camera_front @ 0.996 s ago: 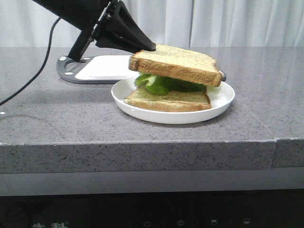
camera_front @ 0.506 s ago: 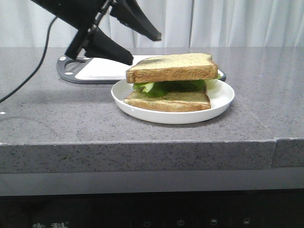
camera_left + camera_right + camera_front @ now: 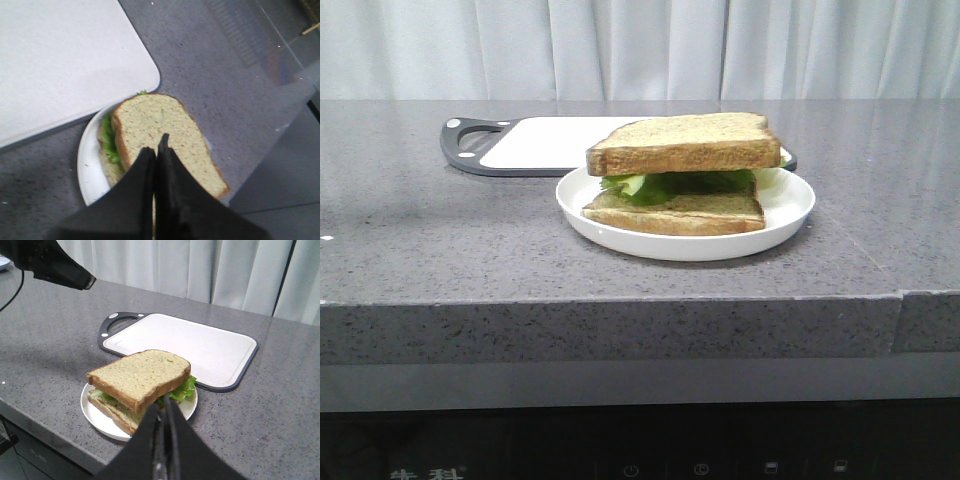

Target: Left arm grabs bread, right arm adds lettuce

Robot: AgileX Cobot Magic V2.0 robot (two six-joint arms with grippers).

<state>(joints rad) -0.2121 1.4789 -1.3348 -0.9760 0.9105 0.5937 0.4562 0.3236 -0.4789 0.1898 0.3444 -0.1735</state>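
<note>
The bread [image 3: 680, 142], a thick speckled tan slice, lies flat on top of the green lettuce [image 3: 665, 183]. Under the lettuce is a thinner slice [image 3: 675, 212] on a white plate [image 3: 720, 245]. No arm shows in the front view. In the left wrist view my left gripper [image 3: 156, 145] is shut and empty, well above the bread [image 3: 150, 117], with the lettuce [image 3: 109, 142] peeking out at one side. My right gripper [image 3: 160, 400] is shut and empty too, held back from the near side of the bread [image 3: 140, 372] and the lettuce [image 3: 184, 388].
A white cutting board [image 3: 550, 143] with a dark rim and handle lies just behind the plate on the grey stone counter. The counter's front edge [image 3: 620, 300] runs close to the plate. The left arm [image 3: 60, 267] hangs high beyond the board's handle end.
The left gripper let go of the bread, which now lies level on the lettuce. It then opened, rose and left the front view, and is now shut.
</note>
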